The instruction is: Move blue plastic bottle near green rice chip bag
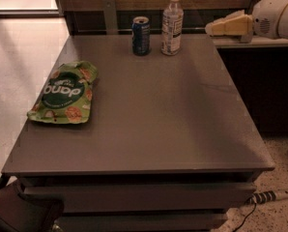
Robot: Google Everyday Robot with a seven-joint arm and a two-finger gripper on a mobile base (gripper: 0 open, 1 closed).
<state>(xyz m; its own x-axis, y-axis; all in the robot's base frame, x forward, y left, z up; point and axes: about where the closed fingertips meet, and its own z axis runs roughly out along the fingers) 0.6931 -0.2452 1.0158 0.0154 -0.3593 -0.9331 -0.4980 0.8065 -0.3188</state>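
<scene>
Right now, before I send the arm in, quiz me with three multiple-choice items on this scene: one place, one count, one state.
1. Where is the blue plastic bottle?
A. near left corner
B. far edge of the table, just right of the blue can
C. on the floor

2. How many things rest on the table?
A. two
B. three
C. five

3. The bottle is:
A. upright, capped
B. on its side
C. uncapped, tilted

Answers:
1 B: it stands beside the can at the back.
2 B: can, bottle and green rice chip bag.
3 A: its white cap is on and it stands free; the gripper hangs to its right, near the table's far right corner, apart from it.
</scene>
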